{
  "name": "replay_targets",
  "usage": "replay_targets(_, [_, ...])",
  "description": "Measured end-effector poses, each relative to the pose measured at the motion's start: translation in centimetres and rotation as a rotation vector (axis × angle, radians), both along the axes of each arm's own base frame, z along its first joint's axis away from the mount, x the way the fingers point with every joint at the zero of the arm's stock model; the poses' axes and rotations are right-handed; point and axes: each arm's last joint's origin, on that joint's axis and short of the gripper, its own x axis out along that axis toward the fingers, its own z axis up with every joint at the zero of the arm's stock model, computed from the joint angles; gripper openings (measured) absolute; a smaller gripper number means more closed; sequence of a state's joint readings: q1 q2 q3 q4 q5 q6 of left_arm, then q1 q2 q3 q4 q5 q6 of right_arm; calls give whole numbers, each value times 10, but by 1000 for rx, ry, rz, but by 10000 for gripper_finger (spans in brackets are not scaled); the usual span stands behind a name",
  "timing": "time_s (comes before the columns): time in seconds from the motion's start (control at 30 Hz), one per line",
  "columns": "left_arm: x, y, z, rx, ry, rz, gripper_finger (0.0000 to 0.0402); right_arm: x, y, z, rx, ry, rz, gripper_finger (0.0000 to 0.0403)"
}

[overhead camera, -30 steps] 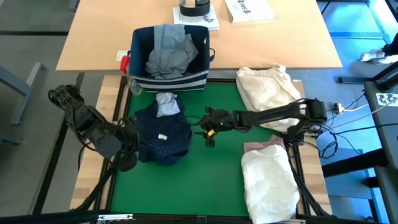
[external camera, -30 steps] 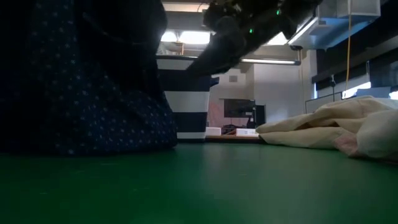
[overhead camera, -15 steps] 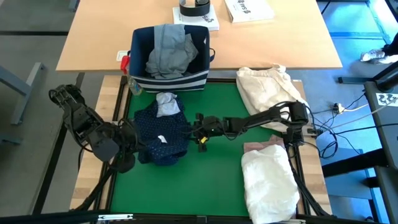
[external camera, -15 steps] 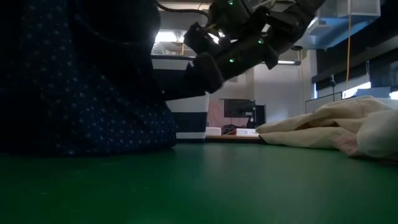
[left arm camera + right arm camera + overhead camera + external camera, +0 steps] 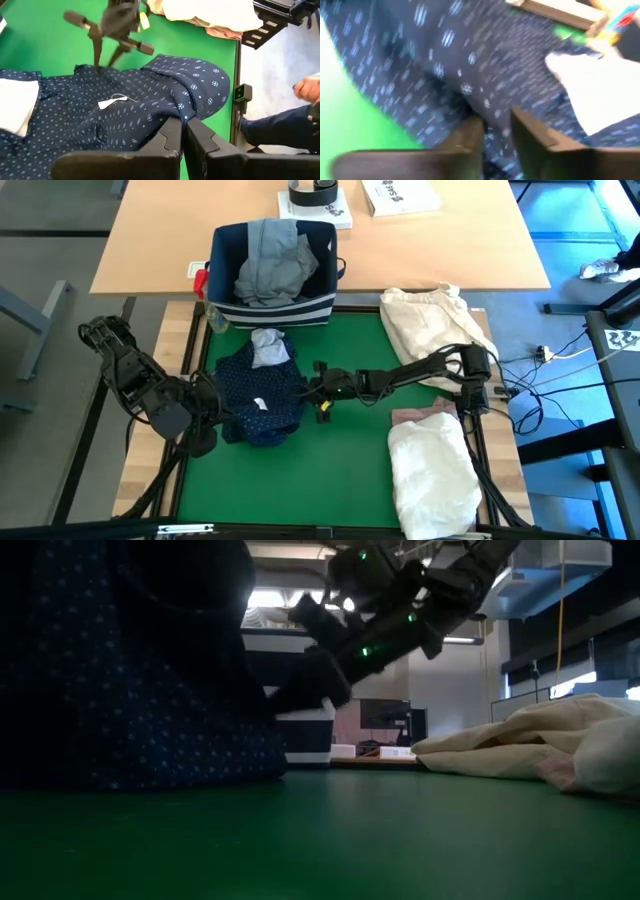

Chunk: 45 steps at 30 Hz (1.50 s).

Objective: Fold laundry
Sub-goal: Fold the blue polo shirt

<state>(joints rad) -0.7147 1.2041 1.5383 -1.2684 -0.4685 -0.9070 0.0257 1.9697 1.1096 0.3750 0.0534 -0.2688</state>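
Partly hidden: navy dotted shirt (image 5: 262, 395) on the green mat (image 5: 340, 470).
Left gripper (image 5: 182, 131) pinches its hem; right gripper (image 5: 312, 388) jaws' state unclear, blurred at the cloth.

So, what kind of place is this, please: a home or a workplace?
Probably a robotics lab or workshop, not a home. The green mat lies in a metal-framed rig with loose cables beside it, a plain wooden table stands behind, and the low view shows ceiling strip lights.
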Motion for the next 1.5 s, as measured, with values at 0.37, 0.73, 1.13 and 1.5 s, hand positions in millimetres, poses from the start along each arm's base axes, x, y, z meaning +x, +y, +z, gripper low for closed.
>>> replay_targets(0.37, [-8,6,-7,46,112,-3,3,-46,2,120,-154,-47,-111,7])
replay_targets(0.73, [-23,23,19,72,8,65,1,-134,39,295,-104,-20,-193,6])
replay_targets(1.13, [-52,54,132,31,-570,29,0,-217,51,413,188,-340,-116,3])
replay_targets(1.5, [-74,76,205,336,-1034,85,0,-235,42,439,109,-487,-146,3])
